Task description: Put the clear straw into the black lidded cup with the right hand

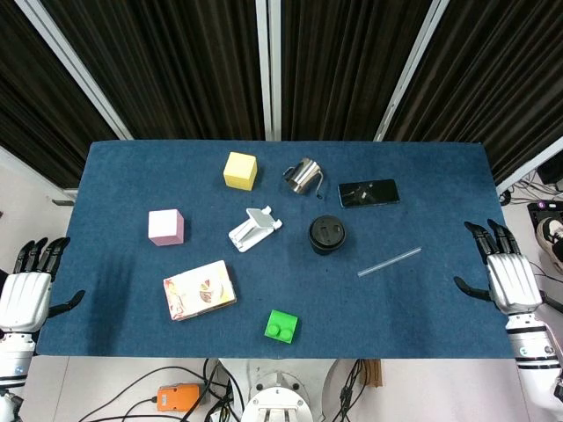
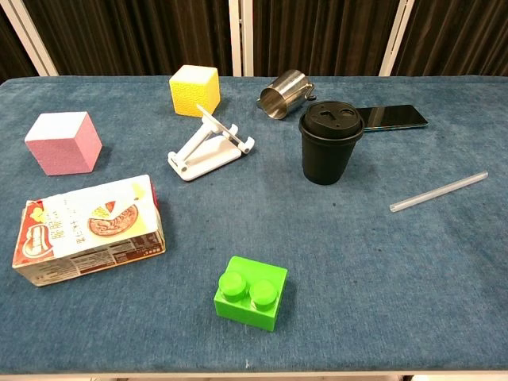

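Observation:
The clear straw [image 1: 389,262] [image 2: 439,191] lies flat on the blue table, to the right of the black lidded cup [image 1: 326,235] [image 2: 330,142], which stands upright with its lid on. My right hand [image 1: 508,272] hovers at the table's right edge, fingers spread and empty, well right of the straw. At the left edge is my left hand [image 1: 28,288], also with fingers apart and holding nothing. Neither hand shows in the chest view.
On the table: a yellow cube [image 1: 240,170], a metal jug [image 1: 303,177], a black phone [image 1: 369,192], a white phone stand [image 1: 254,229], a pink cube [image 1: 165,227], a snack carton [image 1: 200,289] and a green brick [image 1: 281,325].

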`<state>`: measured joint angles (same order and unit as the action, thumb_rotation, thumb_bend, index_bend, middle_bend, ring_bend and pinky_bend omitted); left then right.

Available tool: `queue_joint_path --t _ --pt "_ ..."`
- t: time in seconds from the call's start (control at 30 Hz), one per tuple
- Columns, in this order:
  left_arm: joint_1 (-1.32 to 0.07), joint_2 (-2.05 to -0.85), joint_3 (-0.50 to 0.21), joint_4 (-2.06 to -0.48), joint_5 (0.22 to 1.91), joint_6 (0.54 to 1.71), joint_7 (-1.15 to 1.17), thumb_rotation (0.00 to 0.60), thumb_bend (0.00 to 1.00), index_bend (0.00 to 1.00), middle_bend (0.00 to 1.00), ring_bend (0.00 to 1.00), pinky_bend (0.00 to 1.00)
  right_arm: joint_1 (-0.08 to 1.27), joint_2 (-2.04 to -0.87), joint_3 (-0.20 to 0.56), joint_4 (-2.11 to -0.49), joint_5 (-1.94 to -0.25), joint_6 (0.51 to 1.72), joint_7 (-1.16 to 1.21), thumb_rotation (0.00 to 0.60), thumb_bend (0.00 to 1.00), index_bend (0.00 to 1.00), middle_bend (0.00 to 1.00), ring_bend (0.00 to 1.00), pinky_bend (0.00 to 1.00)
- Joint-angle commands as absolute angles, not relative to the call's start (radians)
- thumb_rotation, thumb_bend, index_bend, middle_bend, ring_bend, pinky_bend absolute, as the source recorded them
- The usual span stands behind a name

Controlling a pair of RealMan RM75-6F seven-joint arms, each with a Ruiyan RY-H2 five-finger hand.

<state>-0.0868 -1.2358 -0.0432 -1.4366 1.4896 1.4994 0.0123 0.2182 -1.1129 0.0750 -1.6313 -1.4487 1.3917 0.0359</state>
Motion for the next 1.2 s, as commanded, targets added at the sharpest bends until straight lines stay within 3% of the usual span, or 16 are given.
queue_joint_path --t 0.03,0.17,0.33,0.43,0.77,1.2 --pt "-0.088 -1.235 -0.044 -1.438 1.487 1.495 0.014 0.6 0.14 0.08 0.11 0.03 0.0 0.227 -1.117 0.074 -1.627 -1.462 1.381 0.037 0.6 0.34 0.17 0.2 0.01 0.14" --pt "-0.089 -1.233 -0.046 -1.446 1.488 1.498 0.021 0.6 0.14 0.08 0.11 0.03 0.0 0.271 -1.139 0.069 -1.605 -1.501 1.325 0.001 0.6 0.37 0.24 0.2 0.02 0.16" --pt "-0.087 -1.233 -0.047 -1.458 1.489 1.504 0.029 0.6 0.14 0.08 0.11 0.03 0.0 0.364 -1.234 0.063 -1.511 -1.519 1.186 -0.078 0.6 0.43 0.4 0.2 0.03 0.16" --pt "-0.086 -1.231 -0.046 -1.464 1.489 1.504 0.036 0.6 0.14 0.08 0.11 0.03 0.0 0.413 -1.308 0.057 -1.43 -1.529 1.117 -0.102 0.6 0.46 0.45 0.2 0.03 0.16" --pt "-0.087 -1.226 -0.05 -1.473 1.478 1.495 0.044 0.6 0.14 0.08 0.11 0.03 0.0 0.488 -1.468 0.028 -1.224 -1.579 1.048 -0.067 0.6 0.54 0.53 0.2 0.03 0.16" --pt "-0.09 -1.23 -0.052 -1.463 1.465 1.482 0.038 0.6 0.14 0.08 0.11 0.03 0.0 0.524 -1.545 0.013 -1.093 -1.593 1.043 -0.006 0.6 0.55 0.52 0.2 0.03 0.16"
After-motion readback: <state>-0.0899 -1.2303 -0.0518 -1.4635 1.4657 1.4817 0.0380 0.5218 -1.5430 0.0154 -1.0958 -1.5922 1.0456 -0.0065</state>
